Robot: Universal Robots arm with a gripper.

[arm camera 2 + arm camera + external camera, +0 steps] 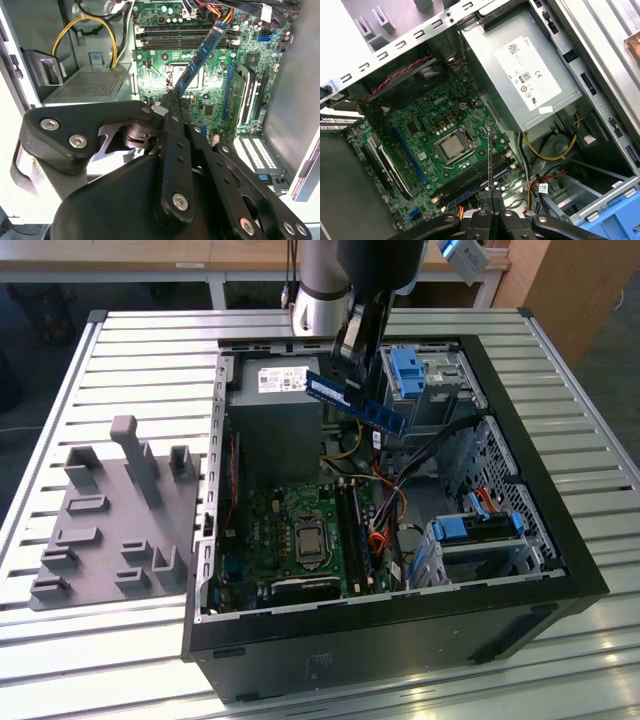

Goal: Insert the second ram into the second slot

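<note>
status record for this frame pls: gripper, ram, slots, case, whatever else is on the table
gripper: shut on the second ram
second ram: in the air above the open computer case, tilted in the exterior view, not seated
ram slots: on the motherboard, below the stick and apart from it
computer case: lying on its side, side panel off, on the slatted table
other: grey fixture plate with upright posts, on the table at the exterior view's left of the case
</note>
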